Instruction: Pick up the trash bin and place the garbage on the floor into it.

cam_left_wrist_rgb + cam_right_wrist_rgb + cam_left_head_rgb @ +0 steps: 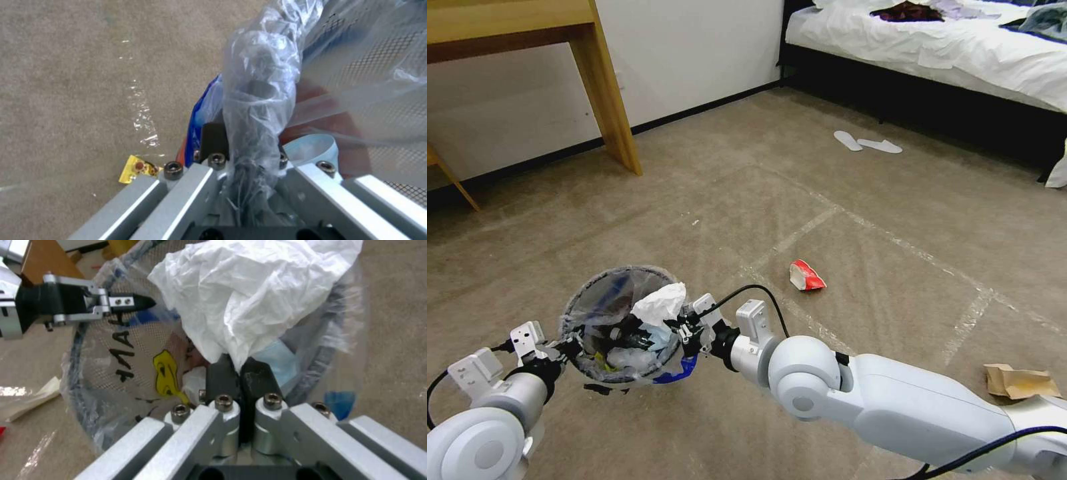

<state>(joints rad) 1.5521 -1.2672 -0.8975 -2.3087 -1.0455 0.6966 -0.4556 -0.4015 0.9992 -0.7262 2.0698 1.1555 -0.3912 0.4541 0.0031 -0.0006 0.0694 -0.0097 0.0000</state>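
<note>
The trash bin (602,301), lined with crinkled clear plastic, hangs above the floor (894,220). My left gripper (566,347) is shut on its near-left rim (260,90). At the bin's right rim, my right gripper (684,328) is shut on a crumpled white tissue (258,296) held over the opening. Inside the bin lie a blue mask (277,357) and other litter. On the carpet, a red-white crushed carton (806,275) lies ahead of me, a brown paper bag (1020,381) to the right, and a yellow wrapper (135,166) beneath the bin.
A pair of flat white slippers (867,142) lies by the bed (934,47) at the far right. A wooden desk leg (614,107) stands at the far left by the wall. Shiny tape strips (800,233) cross the carpet.
</note>
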